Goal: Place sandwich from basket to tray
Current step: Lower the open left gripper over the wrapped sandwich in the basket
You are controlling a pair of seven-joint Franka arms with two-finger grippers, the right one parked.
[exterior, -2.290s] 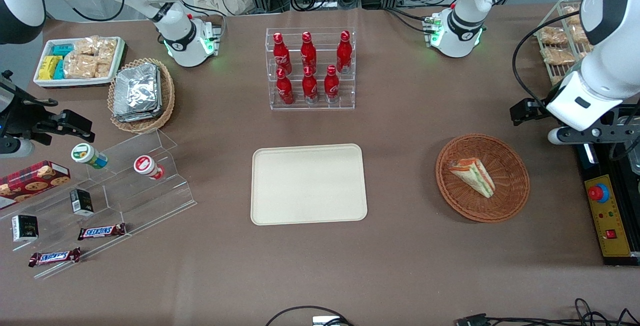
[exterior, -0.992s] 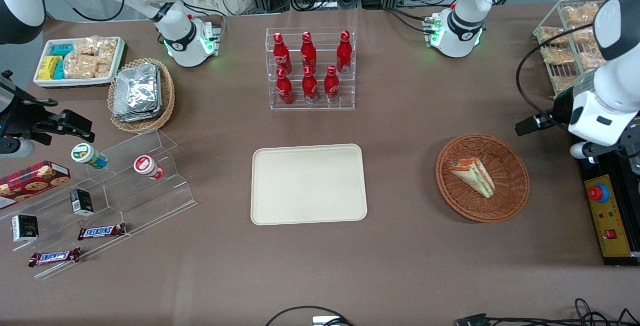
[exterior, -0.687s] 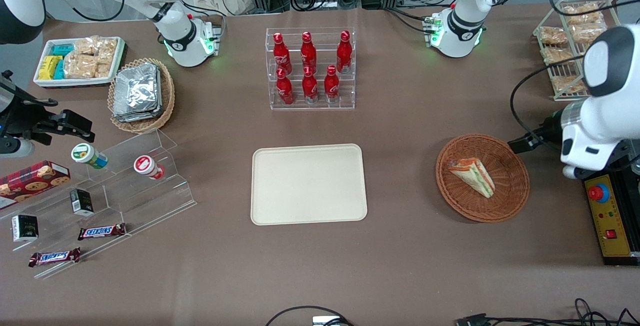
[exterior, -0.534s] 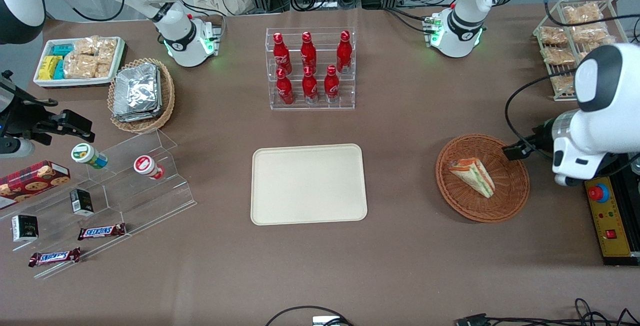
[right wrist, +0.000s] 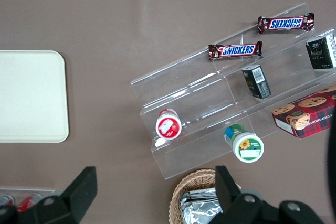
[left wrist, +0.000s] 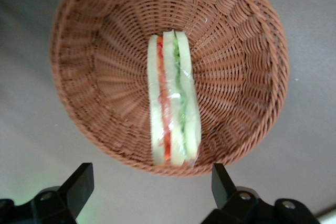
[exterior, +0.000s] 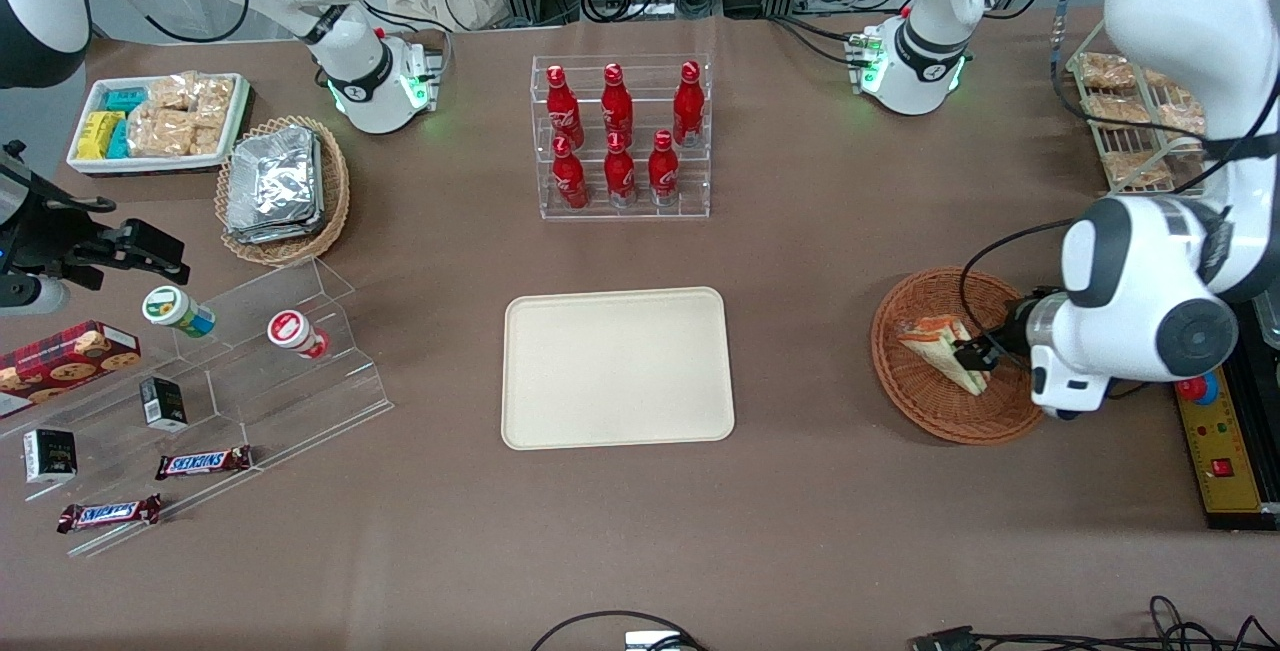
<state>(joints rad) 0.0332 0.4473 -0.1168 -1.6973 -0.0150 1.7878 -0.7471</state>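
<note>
Swung in over the basket (exterior: 1000,409), the hand (exterior: 975,355) hangs wide open, empty, above the sandwich (left wrist: 173,114).

Over the last seconds the left arm swings in from the working arm's end of the table, where it hung near the table's edge, and comes over the basket (exterior: 965,356). Its gripper (exterior: 975,353), earlier clear of the basket rim, now sits above the sandwich (exterior: 935,343), hiding part of it in the front view. In the wrist view the fingers (left wrist: 79,181) stand wide apart, with the sandwich (left wrist: 173,124) between them, apart from both.
</note>
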